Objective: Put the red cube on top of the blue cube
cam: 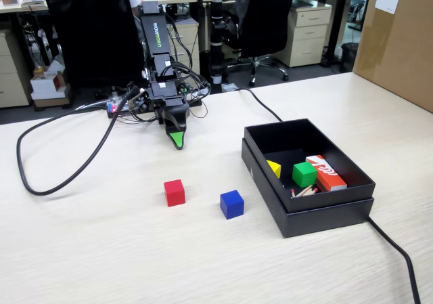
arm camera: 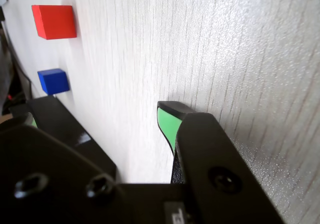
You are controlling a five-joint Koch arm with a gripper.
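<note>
The red cube is sitting flat on the counter, bare wood showing all round it, and nothing is touching it. Being a cube, it is offering no long axis; in the fixed view it is resting with one face turned almost squarely toward the camera and an edge angling slightly away. Taking the red cube as landmark, the blue cube is lying just to its right in the fixed view and a touch nearer the camera, a clear gap between them, turned a little so a corner is leading. That spacing is probably leaving room for jaws to close on either one alone.

Behind the red cube, well apart from it, the pincer is hanging low with its green tip pointing down at the counter, holding nothing. In the wrist view only one green-faced finger is showing plainly, so I cannot tell how wide it is standing. It seems to be waiting at rest, the reach not yet begun.

Farther right of the red cube, past the blue one, a black box is standing open, keeping a green cube, a yellow piece and a red-orange and white box out of the way.
</note>
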